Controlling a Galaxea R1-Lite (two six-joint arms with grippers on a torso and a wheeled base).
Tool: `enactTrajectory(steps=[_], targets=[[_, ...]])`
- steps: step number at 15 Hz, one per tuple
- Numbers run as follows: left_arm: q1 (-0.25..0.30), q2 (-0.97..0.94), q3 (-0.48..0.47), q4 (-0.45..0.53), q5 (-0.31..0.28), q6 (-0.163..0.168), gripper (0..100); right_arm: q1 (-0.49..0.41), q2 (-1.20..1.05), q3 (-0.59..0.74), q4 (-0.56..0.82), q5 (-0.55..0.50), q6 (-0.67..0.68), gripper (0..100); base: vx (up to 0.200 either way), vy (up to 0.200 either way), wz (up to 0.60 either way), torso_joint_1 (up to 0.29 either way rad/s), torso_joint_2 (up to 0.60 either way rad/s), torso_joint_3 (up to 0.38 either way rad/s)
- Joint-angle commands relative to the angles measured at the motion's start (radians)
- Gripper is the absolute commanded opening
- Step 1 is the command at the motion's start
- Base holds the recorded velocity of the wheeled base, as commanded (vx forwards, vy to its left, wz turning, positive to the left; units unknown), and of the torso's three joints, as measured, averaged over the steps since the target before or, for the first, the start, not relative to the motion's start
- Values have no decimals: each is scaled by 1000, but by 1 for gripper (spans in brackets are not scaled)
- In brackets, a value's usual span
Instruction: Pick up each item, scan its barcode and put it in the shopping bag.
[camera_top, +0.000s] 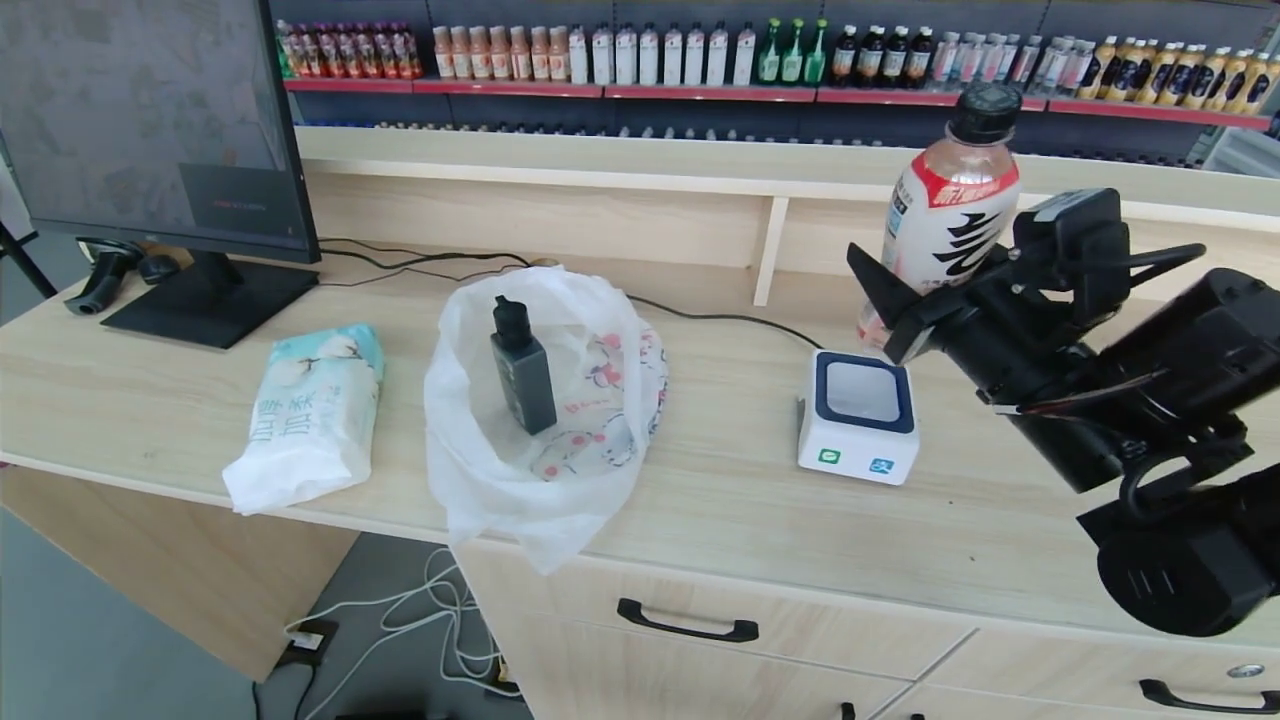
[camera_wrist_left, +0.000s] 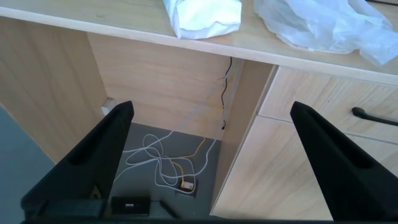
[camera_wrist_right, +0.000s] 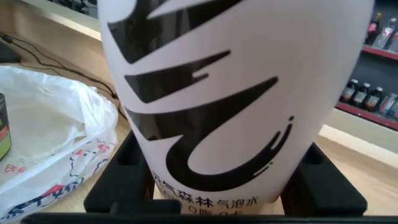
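Two wide-spread fingers of the left gripper (camera_wrist_left: 211, 109) are hanging below the light wooden counter (camera_top: 720, 520) edge, nearest the white-and-teal soft tissue pack (camera_top: 310, 420). Farther in, the white plastic shopping bag (camera_top: 480, 470) is lying open, left of the white, blue-framed scanner box (camera_top: 860, 415). Just behind the scanner, the right gripper (camera_top: 892, 308) is clamping the upright black-capped drink bottle (camera_top: 950, 215). Its white label is showing black brushstrokes, a red band and small print.
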Motion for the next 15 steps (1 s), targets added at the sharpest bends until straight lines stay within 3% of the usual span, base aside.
enactTrajectory(steps=[1,5,12,15], targets=[[0,0,0,0,0,0,100,-35,35,-47,-1,50,-75,0,0,0,0,0,0,0],[0,0,0,-3,0,3,100,-112,56,-39,-1,257,-282,0,0,0,0,0,0,0],[0,0,0,-8,0,1,100,-130,101,-38,-1,421,-424,0,0,0,0,0,0,0],[0,0,0,-16,2,23,100,-158,122,-44,-1,466,-440,0,0,0,0,0,0,0]])
